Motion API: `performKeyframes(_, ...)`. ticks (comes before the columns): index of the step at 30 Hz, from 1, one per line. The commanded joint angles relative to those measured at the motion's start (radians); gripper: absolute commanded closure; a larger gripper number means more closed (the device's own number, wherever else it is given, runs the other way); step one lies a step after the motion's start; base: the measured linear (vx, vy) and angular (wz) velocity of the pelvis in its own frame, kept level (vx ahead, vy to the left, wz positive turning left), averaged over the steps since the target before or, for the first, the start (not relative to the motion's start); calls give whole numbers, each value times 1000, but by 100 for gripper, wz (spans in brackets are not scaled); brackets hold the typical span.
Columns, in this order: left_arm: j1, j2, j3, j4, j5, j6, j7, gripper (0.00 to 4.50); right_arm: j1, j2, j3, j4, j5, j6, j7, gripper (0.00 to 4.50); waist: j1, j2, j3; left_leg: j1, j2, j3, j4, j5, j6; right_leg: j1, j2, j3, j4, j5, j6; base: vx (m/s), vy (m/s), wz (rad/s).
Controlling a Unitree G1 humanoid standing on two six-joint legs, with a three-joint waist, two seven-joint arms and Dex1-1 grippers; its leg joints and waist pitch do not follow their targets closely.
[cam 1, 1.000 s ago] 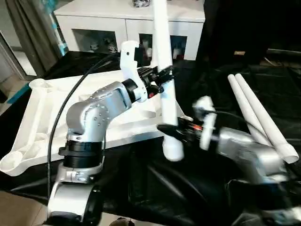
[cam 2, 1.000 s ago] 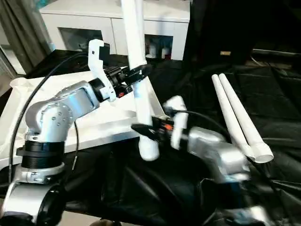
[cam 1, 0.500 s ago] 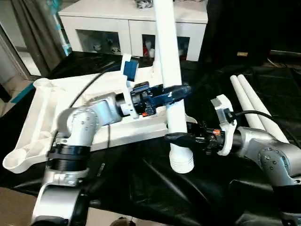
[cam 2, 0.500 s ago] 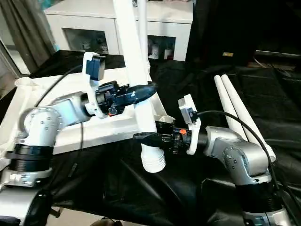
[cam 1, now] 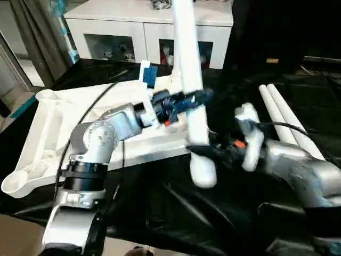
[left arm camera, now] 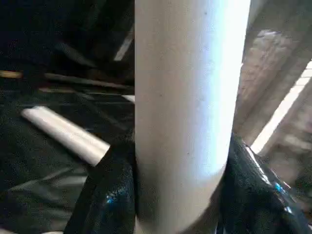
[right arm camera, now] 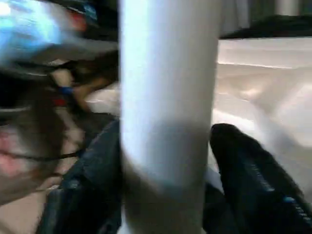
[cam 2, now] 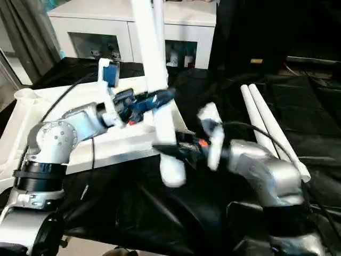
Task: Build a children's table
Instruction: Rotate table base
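While the left claw (cam 1: 198,97) clamps the upright white table leg (cam 1: 187,69) mid-shaft, the right claw (cam 1: 205,152) straddles its flared end; whether it grips, I cannot tell.

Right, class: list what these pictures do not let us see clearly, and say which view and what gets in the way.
- Leg: top cut off by the head views' upper edge.
- Right pincer: blurred in the head views; grip on the leg unclear.
- Tabletop: partly hidden by the left arm.
- Cabinet contents: too small.
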Motion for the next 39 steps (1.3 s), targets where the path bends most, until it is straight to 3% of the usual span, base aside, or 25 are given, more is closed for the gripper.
performKeyframes(1,-43,-11,-12,-39,93,5,173,267,-18,40,21,62,-71,-5,-123,151,-6,-17,-74,31,49,-29,-71,-211,-22,41,-54,38,-74,-226,-186,0,0,0)
performKeyframes(6,-39,-43,-26,-89,156,17,323,267,-37,102,44,133,-130,-18,-231,151,-10,-15,-76,26,48,-29,-67,-175,-9,43,-54,37,-71,-187,-187,0,0,0)
performKeyframes(7,-38,-52,-32,-104,167,24,347,267,-40,119,52,140,-143,-20,-243,151,-10,-21,-77,26,48,-28,-66,-167,-6,44,-52,37,-70,-170,-187,0,0,0)
performKeyframes(10,-36,-59,-38,-121,184,35,377,267,-45,138,74,149,-168,-27,-260,151,-8,-21,-77,23,45,-27,-63,-146,8,45,-53,37,-68,-150,-194,0,0,0)
performKeyframes(12,-36,-73,-36,-137,189,55,415,267,-58,152,82,176,-186,-39,-277,180,-10,-22,-76,23,46,-27,-64,-147,12,45,-52,37,-67,-156,-195,0,0,0)
performKeyframes(16,-30,-78,-34,-155,184,76,433,267,-75,157,69,191,-176,-54,-255,213,-12,-22,-73,25,46,-27,-65,-177,8,42,-52,37,-74,-204,-184,0,0,0)
performKeyframes(21,-27,-75,-31,-157,187,70,434,267,-66,133,64,168,-155,-87,-181,228,-11,-21,-74,25,47,-28,-66,-184,6,42,-51,37,-74,-198,-176,0,0,0)
performKeyframes(23,-31,-71,-28,-139,208,44,442,211,-57,117,59,147,-130,-85,-137,243,-11,-20,-74,23,45,-27,-64,-176,12,45,-52,37,-73,-185,-180,0,0,0)
performKeyframes(26,-36,-67,-5,-110,190,33,421,188,-43,93,55,123,-99,-82,-76,251,-10,-19,-75,23,44,-26,-61,-166,26,47,-51,37,-73,-159,-184,0,0,0)
performKeyframes(32,-35,-17,36,-59,63,31,193,138,3,11,31,56,-6,-94,131,253,-7,-19,-77,23,43,-26,-59,-157,49,47,-51,34,-70,-148,-207,0,0,0)
performKeyframes(35,-7,17,27,-53,-5,42,20,134,10,-17,25,36,19,-85,179,253,-8,-20,-74,25,46,-26,-61,-167,50,45,-53,34,-71,-171,-223,0,0,0)
performKeyframes(36,15,43,14,-32,-31,39,-95,134,15,-37,25,21,35,-81,214,253,-6,-18,-74,27,46,-26,-61,-172,50,46,-54,35,-72,-189,-222,0,0,0)
performKeyframes(39,24,61,3,17,-44,33,-195,134,15,-51,15,10,62,-69,247,254,-10,-15,-73,29,44,-23,-62,-189,44,42,-50,36,-74,-212,-219,0,0,0)
